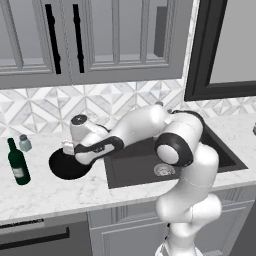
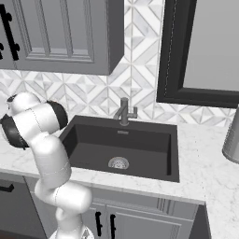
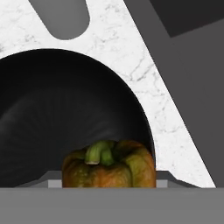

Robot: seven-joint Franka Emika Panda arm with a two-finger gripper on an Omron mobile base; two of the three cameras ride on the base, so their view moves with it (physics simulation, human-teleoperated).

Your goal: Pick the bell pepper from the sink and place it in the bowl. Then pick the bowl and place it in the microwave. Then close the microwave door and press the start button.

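hovering over the black bowl (image 3: 65, 113) on the counter (image 1: 60, 192), the gripper (image 1: 69, 148) clasps the bell pepper (image 3: 109, 165) between part-open fingers; sink (image 2: 140, 149) basin bare.

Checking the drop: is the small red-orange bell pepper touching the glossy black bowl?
Cannot tell. In the hand view the bell pepper sits over the bowl; no contact or gap shows plainly.

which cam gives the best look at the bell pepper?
Hand view: the bell pepper sits large at the bottom, green stem up, over the black bowl. In the left base view the arm hides it above the bowl.
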